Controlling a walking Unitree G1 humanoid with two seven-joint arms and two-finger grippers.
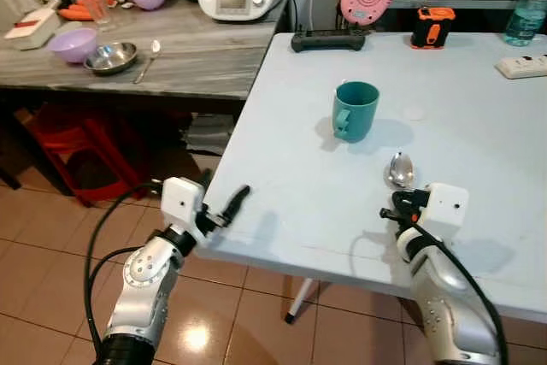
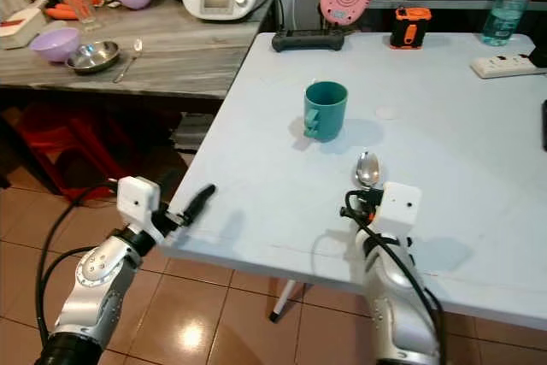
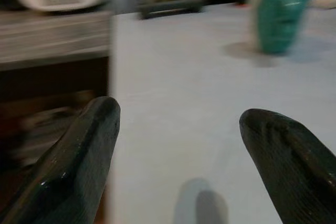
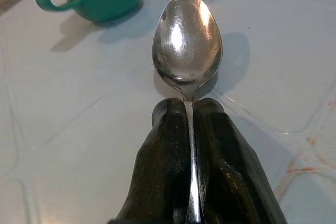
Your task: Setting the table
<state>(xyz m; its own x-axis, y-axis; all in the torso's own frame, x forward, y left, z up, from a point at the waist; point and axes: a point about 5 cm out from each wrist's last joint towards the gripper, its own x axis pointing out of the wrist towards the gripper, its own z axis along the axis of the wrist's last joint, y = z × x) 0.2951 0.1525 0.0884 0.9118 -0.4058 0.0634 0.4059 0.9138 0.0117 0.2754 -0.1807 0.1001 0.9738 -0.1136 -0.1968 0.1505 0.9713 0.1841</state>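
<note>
**Spoon pinched by a thin handle, close to the mug**

The right end effector point(image 4: 191, 129) has its two black fingers pressed together on the narrow handle of a shiny metal spoon point(image 4: 187, 40), whose bowl sticks out ahead, just above the pale blue table point(image 1: 282, 177). The teal ceramic mug point(image 1: 355, 110) stands near the middle of the table, beyond the spoon and slightly to its left.

The grip is on a slim, smooth handle, so the spoon could well twist or slip between the fingers if it is lowered at an angle or touches the table too soon. Letting go while it is above the surface would probably make it bounce or slide out of place. Pushing forward carelessly risks knocking the mug.

The left end effector point(image 1: 224, 208) hovers at the table's near left edge, fingers spread apart and holding nothing; a sweep inward could catch that edge.
</note>
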